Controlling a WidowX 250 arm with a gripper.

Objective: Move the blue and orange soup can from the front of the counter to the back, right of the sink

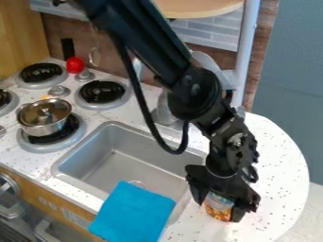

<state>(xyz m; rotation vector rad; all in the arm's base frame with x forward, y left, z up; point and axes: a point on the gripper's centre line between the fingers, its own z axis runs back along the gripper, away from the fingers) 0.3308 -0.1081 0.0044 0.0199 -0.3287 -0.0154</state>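
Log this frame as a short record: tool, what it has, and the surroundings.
tool: at the counter, beside the sink
between the tool's fingers: can
can's label: partly orange
over the sink's near edge: blue cloth
on a stove burner: lidded metal pot
near the back burners: red round object

upper part of the black arm (pixel 145 42) cut off by the top edge, top of the can (pixel 219 206) hidden by the claw (pixel 221 208), leftmost burner (pixel 4 100) cut off by the left edge, print on the can too blurred to read
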